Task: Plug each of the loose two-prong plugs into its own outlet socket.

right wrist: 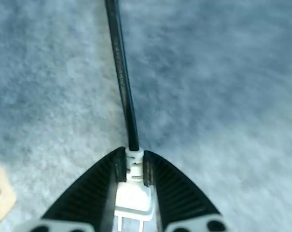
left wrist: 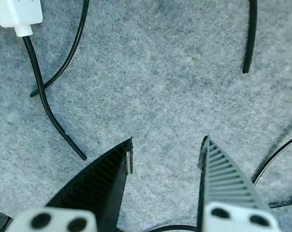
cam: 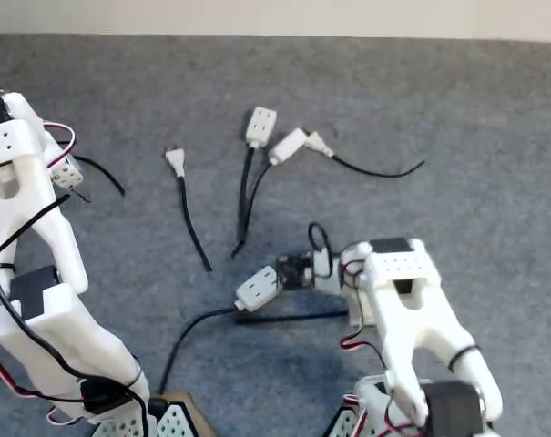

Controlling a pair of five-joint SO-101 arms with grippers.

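Gripping a white connector by its sides, the right tool is closed, and a black cord runs straight out past its fingertips. The connector's rear end shows two metal prongs, so I can tell that it is a plug. The left tool hangs open above the grey surface. Ahead of it a second white connector is cropped by the edge.

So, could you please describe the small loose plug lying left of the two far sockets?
On the grey table, find the white connectors at the far middle. The loose plug is leftmost, its black cable trailing toward the arms. Unlike the bare socket and the joined pair, it is smaller and lies alone.
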